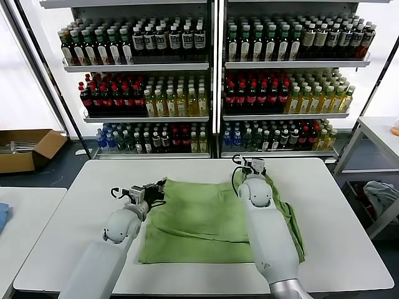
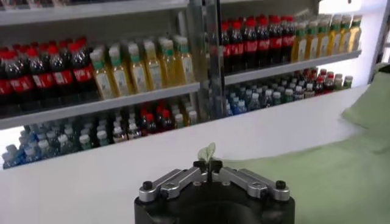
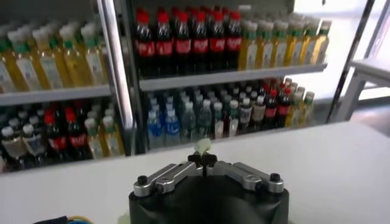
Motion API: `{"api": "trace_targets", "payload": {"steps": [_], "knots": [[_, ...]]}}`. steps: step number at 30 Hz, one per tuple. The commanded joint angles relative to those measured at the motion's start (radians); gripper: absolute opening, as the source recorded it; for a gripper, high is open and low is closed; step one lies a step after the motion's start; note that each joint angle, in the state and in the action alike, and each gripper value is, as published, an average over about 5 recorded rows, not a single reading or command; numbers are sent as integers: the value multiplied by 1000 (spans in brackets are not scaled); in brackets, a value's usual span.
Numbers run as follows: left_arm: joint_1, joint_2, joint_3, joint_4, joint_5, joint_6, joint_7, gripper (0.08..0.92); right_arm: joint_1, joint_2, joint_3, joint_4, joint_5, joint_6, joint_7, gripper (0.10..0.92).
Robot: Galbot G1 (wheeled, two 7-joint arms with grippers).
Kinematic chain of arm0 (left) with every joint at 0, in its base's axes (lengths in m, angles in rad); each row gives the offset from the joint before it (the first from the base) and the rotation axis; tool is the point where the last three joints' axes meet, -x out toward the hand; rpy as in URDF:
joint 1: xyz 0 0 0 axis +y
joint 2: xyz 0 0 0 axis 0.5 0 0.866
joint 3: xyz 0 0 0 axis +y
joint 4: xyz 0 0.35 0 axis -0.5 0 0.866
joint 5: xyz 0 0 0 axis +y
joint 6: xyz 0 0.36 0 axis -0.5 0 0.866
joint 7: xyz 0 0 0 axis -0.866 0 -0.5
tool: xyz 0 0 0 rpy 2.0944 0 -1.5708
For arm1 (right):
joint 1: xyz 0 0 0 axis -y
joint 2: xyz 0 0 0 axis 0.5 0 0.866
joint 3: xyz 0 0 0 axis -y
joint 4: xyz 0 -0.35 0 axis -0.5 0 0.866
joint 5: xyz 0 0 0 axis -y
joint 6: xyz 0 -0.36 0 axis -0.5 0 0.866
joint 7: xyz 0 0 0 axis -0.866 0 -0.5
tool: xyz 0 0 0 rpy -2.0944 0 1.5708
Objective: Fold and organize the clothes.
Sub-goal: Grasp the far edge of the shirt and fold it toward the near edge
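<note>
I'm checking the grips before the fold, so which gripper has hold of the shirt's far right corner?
The right gripper, at the shirt's far right corner by the shelves. The left gripper pinches the far left corner instead.

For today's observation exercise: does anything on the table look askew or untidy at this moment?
Only slightly. The green shirt lies partly folded, but its right side bunches into a rumpled ridge by the right arm. The left gripper and right gripper are each shut on a pinch of its far edge. Nothing is spilled or damaged.
</note>
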Motion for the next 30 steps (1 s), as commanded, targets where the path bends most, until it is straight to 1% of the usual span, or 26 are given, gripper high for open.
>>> {"api": "trace_targets", "payload": {"steps": [1, 10, 14, 25, 30], "knots": [[124, 14, -52, -154, 3, -23, -3, 89, -137, -48, -1, 251, 11, -3, 7, 107], [335, -13, -98, -306, 67, -36, 0, 89, -363, -64, 34, 394, 13, 1, 23, 107], [413, -26, -116, -340, 111, -53, 7, 89, -450, -66, 57, 441, 13, 1, 28, 107], [518, -55, -135, -391, 160, -68, 19, 89, -624, -80, 69, 592, -3, -6, 26, 107], [549, -61, -144, -399, 175, -74, 22, 89, -684, -82, 78, 617, -8, 6, 24, 107]]}}
